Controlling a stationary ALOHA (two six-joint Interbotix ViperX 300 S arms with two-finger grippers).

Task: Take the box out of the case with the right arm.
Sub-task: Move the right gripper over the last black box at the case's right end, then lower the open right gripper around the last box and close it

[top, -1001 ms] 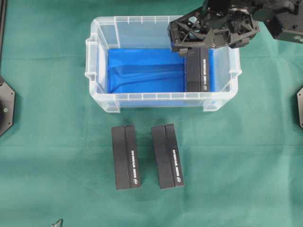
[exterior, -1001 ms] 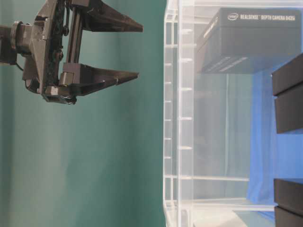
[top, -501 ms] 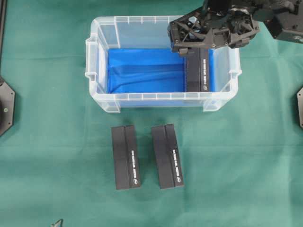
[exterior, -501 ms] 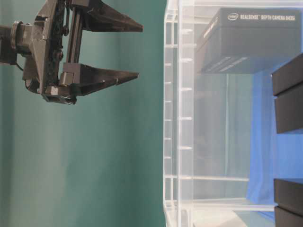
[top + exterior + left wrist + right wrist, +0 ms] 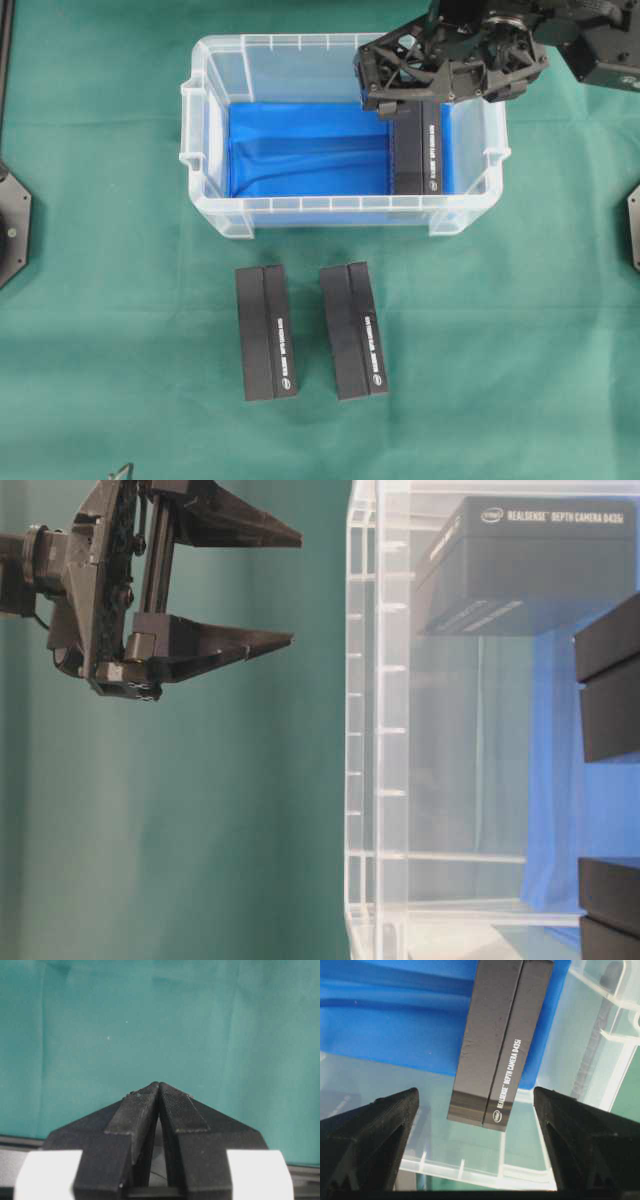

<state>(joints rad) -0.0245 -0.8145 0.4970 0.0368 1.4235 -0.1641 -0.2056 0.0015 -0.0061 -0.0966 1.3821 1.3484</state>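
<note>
Hovering over the far right corner of the case (image 5: 345,205), the right gripper (image 5: 400,108) is held with its fingers spread wide and nothing between them. No contact with the box (image 5: 418,150) is seen. From the right wrist view the two fingertips (image 5: 380,1125) are shown well apart, with the box (image 5: 497,1045) lying between and below them on the blue lining. The box is found at the right end of the case, close to the right wall, its long side running from the far wall toward the near one. Two more boxes (image 5: 266,332) are seen on the green cloth (image 5: 100,300) in front of the case, side by side and well apart from it; these appear to be already out.

The step in hand is judged to be the approach: the gripper is poised above the box, and the descent is not yet begun. A straight drop into the case is called for next, with the fingers kept wide enough to straddle the box and clear of the right wall and rim. Only then is a squeeze across the narrow width wanted, followed by a lift over the rim.

The left gripper (image 5: 159,1091) is parked over bare cloth, its tips pressed together on nothing.
</note>
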